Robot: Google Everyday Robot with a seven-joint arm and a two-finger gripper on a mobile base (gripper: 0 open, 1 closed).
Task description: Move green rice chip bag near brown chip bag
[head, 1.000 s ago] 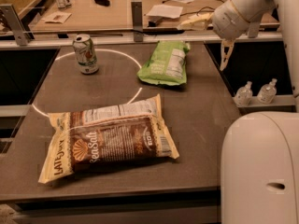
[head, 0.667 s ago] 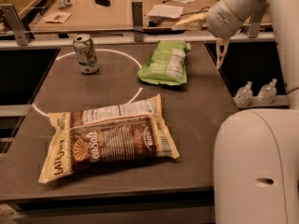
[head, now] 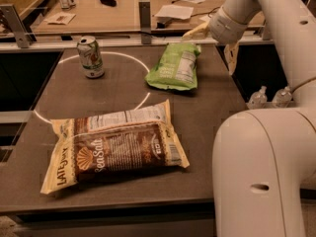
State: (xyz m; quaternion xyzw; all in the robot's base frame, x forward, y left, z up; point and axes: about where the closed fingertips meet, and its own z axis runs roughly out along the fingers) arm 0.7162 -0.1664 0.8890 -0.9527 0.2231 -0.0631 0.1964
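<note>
The gripper (head: pixel 210 44) hangs over the far right edge of the table (head: pixel 207 117), its two pale fingers spread apart and holding nothing; the green bag (head: pixel 175 68) lies just to its near left, flat on the table, with its far end almost under the left finger; the bag's long side runs from far to near, tilting a little left; so I judge the reach to be short, down and slightly left; the brown bag (head: pixel 116 149) lies well apart, nearer and further left; a can (head: pixel 90 57) stands far left.
</note>
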